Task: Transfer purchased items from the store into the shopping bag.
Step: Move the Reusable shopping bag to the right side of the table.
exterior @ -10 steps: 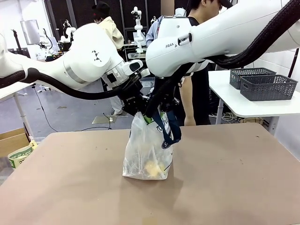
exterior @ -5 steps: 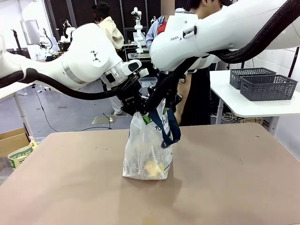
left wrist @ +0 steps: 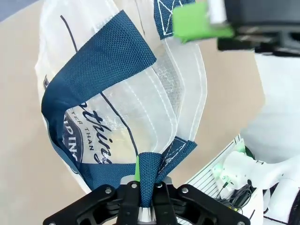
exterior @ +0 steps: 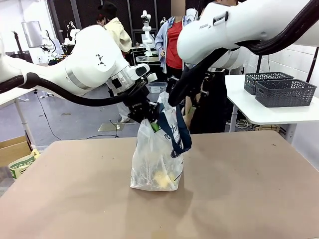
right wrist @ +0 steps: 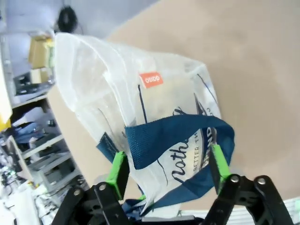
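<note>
One shopping bag (exterior: 155, 159) (navy script, orange tag), left hand (left wrist: 146, 199) clamped on strap – right hand (right wrist: 166, 171) spread apart.

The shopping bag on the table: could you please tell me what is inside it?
Through the frosted shopping bag, one pale yellow roundish item sits at the bottom. Anything else inside is blurred by the crumpled plastic, so I cannot tell.

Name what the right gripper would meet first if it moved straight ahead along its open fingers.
Probably the shopping bag: its navy handle lies between the right gripper's spread fingers, though depth is unclear.
</note>
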You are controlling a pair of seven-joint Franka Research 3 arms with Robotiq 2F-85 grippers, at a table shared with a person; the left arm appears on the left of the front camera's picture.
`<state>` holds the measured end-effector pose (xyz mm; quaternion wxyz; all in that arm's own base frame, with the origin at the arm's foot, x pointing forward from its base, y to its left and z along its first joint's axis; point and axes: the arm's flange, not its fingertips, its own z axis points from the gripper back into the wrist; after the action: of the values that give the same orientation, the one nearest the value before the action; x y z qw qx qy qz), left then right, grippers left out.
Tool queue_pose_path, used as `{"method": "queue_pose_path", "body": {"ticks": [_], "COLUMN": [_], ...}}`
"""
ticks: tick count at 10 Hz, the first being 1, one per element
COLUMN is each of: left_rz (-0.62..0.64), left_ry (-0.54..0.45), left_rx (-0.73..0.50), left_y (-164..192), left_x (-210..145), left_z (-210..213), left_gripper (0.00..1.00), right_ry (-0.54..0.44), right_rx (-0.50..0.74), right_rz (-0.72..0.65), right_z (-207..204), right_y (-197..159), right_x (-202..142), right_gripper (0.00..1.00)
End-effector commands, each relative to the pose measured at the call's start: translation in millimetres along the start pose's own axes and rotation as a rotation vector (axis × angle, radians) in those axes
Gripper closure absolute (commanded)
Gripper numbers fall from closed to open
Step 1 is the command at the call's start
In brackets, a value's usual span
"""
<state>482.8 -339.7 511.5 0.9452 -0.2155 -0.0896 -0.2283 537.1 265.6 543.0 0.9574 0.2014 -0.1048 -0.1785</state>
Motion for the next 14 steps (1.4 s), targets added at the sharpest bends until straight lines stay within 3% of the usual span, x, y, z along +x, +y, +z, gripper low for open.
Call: {"method": "queue_pose_path", "body": {"ticks": [1, 2, 4, 7, 9, 12, 14], "left_rz": [0.020, 0.021, 0.020, 0.002, 0.002, 0.002, 0.002], "left_ry": [-0.009, -0.010, -0.011, 0.000, 0.000, 0.000, 0.000], "left_rx": [-0.001, -0.002, 0.014, 0.000, 0.000, 0.000, 0.000], "left_y": [2.9, 3.2, 2.7, 0.5, 0.5, 0.5, 0.5], "left_x": [-8.2, -8.2, -8.3, -0.3, -0.3, -0.3, -0.3], "left_z": [1.2, 0.9, 1.0, 0.0, 0.0, 0.0, 0.0], "left_gripper": [1.00, 1.00, 1.00, 1.00, 1.00, 1.00, 1.00], "right_ry": [0.014, 0.036, 0.055, -0.018, -0.062, -0.132, -0.162], "right_rx": [0.125, 0.161, 0.169, 0.137, 0.230, 0.380, 0.379], "right_rz": [0.076, 0.151, 0.455, 0.805, 1.001, 1.127, 1.153], "right_z": [16.9, 27.4, 54.7, 80.5, 86.0, 75.5, 75.8], "right_y": [-24.6, -31.7, -53.9, -84.3, -106.8, -123.5, -126.3], "right_x": [5.5, 11.4, 13.0, 2.9, -3.9, 9.1, 21.9], "right_gripper": [0.00, 0.00, 0.00, 0.00, 0.00, 0.00, 0.00]}}
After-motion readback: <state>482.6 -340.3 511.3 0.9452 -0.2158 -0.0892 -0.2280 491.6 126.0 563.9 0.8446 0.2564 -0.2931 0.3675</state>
